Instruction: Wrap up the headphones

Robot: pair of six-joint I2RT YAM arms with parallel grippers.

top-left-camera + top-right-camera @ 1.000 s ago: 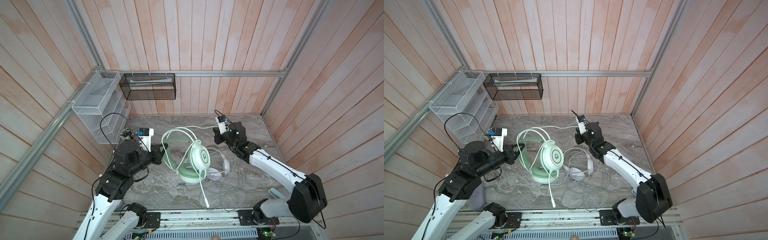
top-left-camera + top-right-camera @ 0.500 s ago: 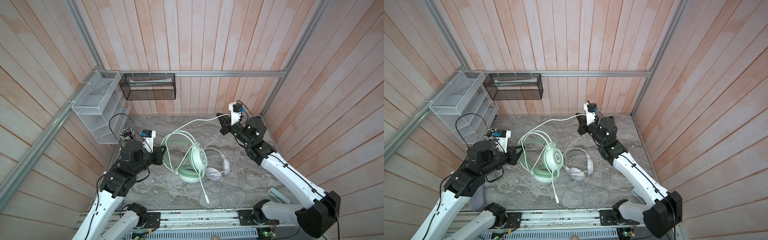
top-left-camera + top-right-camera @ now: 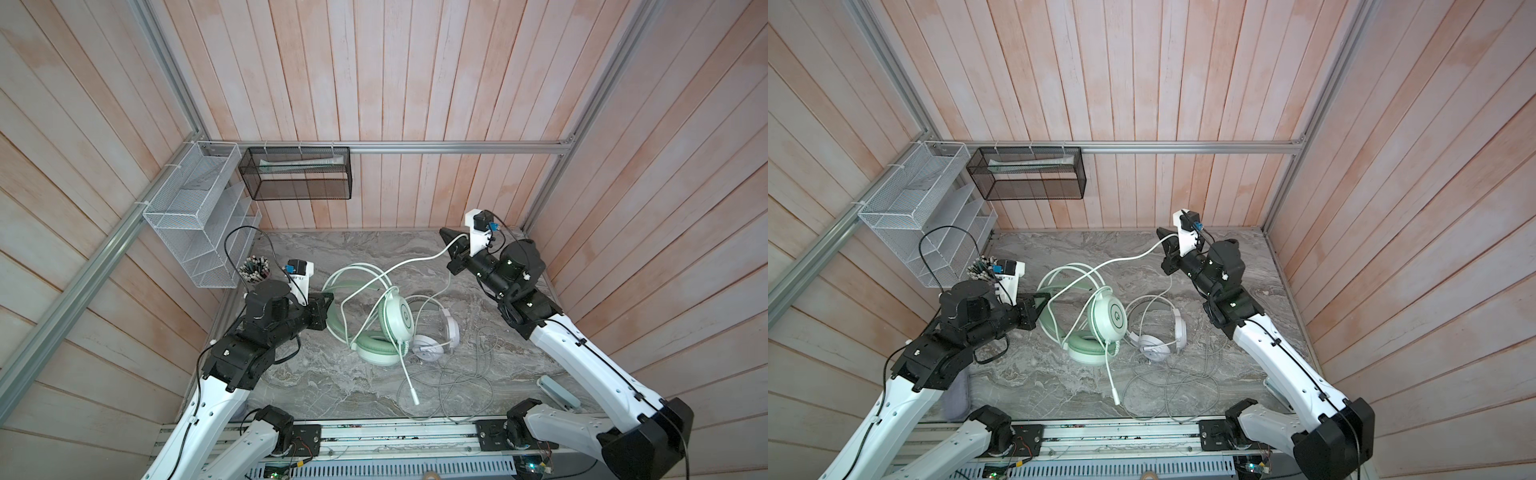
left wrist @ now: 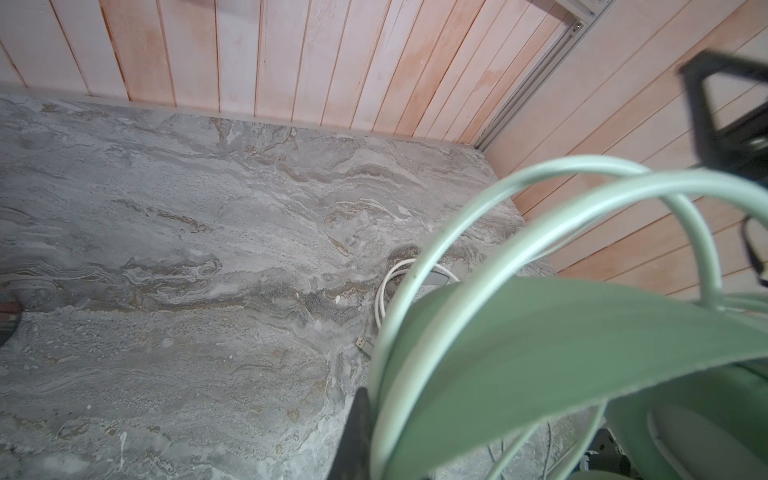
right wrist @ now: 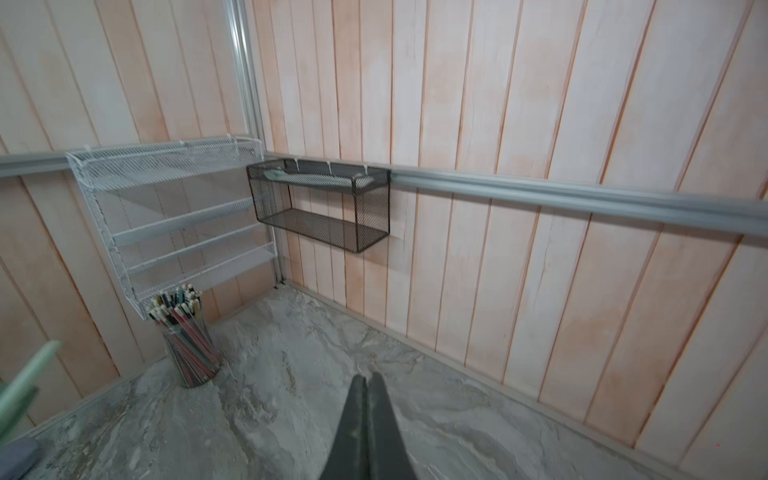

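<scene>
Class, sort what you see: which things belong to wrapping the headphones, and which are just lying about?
Belong: mint green headset, raised pale cable, white headset, left gripper, right gripper.
Lying about: pencil cup, white wire rack, black mesh basket.

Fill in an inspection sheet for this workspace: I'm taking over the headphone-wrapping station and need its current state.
Surface: grey marbled tabletop, no spills seen.
Job's things: mint green headset held up off the table, partly wrapped; white headset lies mid-table, not wrapped.
Clutter: pen cup at back left; pale flat object at front right.
Grippers: left gripper shut on the mint green headset's headband; right gripper shut on the mint cable, raised above the table.
Cables: mint cable rises to the right gripper; thin grey cable sprawls in loops at the front.
Surroundings: plank walls; white wire rack, black mesh basket on the rail.
</scene>
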